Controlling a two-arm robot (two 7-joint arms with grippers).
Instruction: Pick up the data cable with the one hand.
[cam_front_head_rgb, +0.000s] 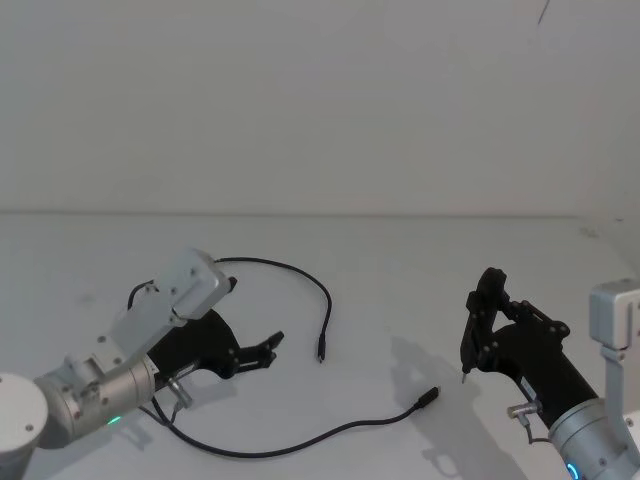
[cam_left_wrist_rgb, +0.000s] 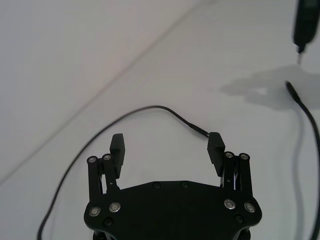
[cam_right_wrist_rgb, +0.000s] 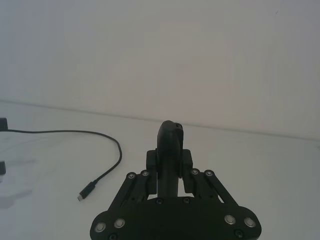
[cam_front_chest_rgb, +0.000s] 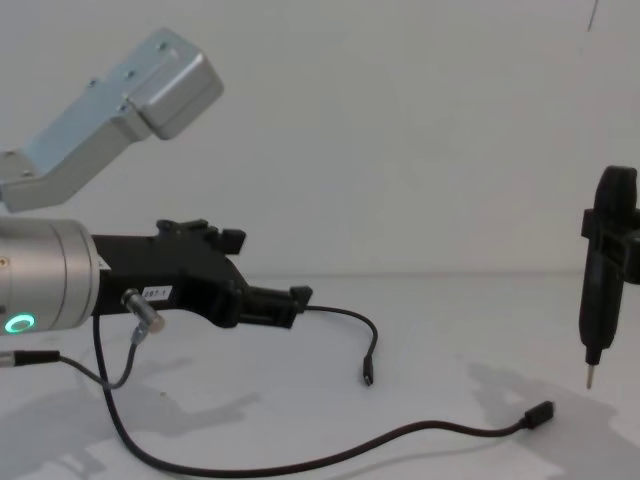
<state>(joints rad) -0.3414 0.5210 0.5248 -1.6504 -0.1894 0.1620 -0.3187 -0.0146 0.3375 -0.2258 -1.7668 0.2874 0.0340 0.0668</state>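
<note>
A long thin black data cable (cam_front_head_rgb: 329, 300) with a small dark plug at each end lies slack on a plain white table (cam_front_head_rgb: 420, 250). It curls around the blocky black left gripper (cam_left_wrist_rgb: 167, 143), which sits on a silver wrist with a green ring light. One run of the cord arcs just ahead of the left gripper's fingertips and ends in a plug just beyond them. The other run passes beneath the left gripper's wrist, loops wide around it and ends in a plug well off to the gripper's right.

The left gripper hangs low over the table, apart from the cord, with its two jaws spread wide and holding nothing. Well to its right, the black right gripper (cam_right_wrist_rgb: 170, 162) is clamped on a slim black pen-like tool (cam_front_chest_rgb: 598, 290) whose metal tip points down.

The left gripper is plainly the nearer one. The closest stretch of cord curves across its open mouth, so the pick likely calls for a short reach forward and down, with the jaws straddling the cord.
</note>
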